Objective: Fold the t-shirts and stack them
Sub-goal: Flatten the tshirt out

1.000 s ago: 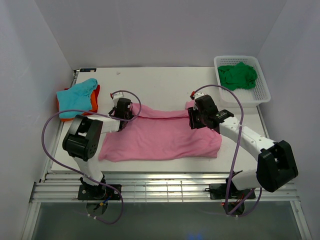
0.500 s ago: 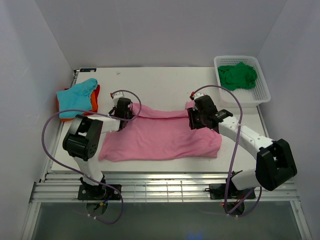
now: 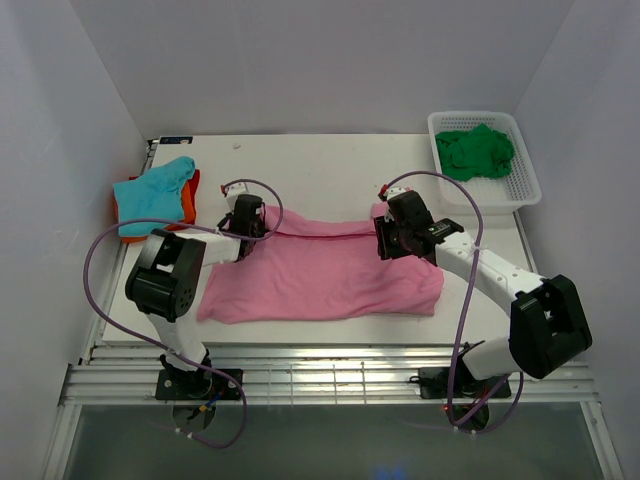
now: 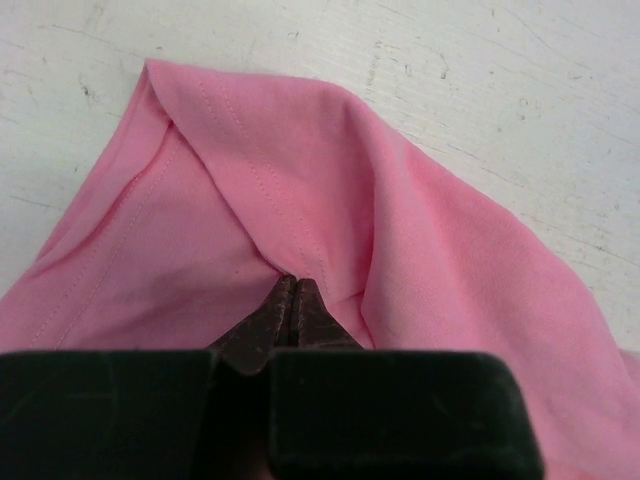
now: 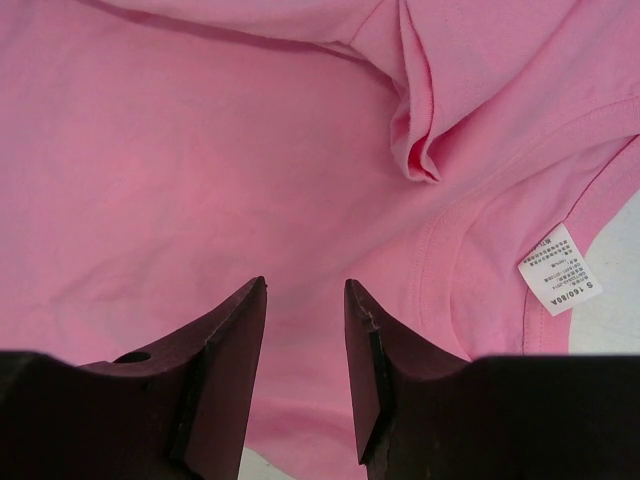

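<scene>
Slippage looms: left end effector [image 4: 290, 287] nips thin fold of large pink cotton t-shirt [image 3: 320, 275]; right end effector [image 5: 305, 297] gapes, empty.

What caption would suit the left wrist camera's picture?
Left gripper pinched shut on a fold of the pink t-shirt on the white table.

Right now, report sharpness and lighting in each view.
Top external: soft even light, everything sharp, faint shadows on the pink t-shirt. Left wrist: stitching crisp, the left hand dark with little detail. Right wrist: size label in focus, no glare.
</scene>
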Available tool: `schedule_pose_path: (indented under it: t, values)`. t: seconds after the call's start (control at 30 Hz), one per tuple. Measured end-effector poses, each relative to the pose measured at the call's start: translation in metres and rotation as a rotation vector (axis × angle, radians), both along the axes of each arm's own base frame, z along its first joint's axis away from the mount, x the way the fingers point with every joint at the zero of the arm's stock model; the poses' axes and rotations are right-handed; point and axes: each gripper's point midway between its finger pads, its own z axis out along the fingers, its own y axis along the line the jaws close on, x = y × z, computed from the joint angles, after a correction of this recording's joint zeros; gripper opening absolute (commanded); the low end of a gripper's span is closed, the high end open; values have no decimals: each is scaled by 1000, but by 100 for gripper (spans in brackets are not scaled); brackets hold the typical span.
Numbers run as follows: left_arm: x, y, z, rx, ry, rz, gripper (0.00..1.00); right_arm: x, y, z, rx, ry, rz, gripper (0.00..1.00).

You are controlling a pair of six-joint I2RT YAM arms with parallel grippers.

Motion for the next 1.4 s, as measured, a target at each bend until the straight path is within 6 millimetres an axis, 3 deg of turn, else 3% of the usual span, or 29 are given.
schedule_pose_path:
  t: [0.33,0.5,0.63,0.77,0.9,1.13,1.23,1.27,1.4]
  values:
    - [1,0,4,4,1,-2,0,0,0,0,0,0,0,43]
    - [1,0,18,2,-23,-7,8,0,0,-1,0,1,0,43]
    - [3,0,32,-4,-53,-9,8,-1,0,-2,1,4,2,43]
    - [3,0,34,-3,-55,-10,8,-1,0,-2,0,5,2,43]
    - [3,0,34,-4,-52,-10,0,-3,-1,-4,-3,9,2,43]
    - [2,3,35,6,-51,2,0,0,-8,-2,-30,-11,-29,40]
    - [-1,8,47,17,-65,21,0,6,-19,3,-74,-42,-71,41]
    - [-2,10,55,19,-77,29,0,9,-22,6,-87,-52,-85,47]
    - [-5,19,96,16,-160,68,0,30,-29,23,-111,-102,-132,49]
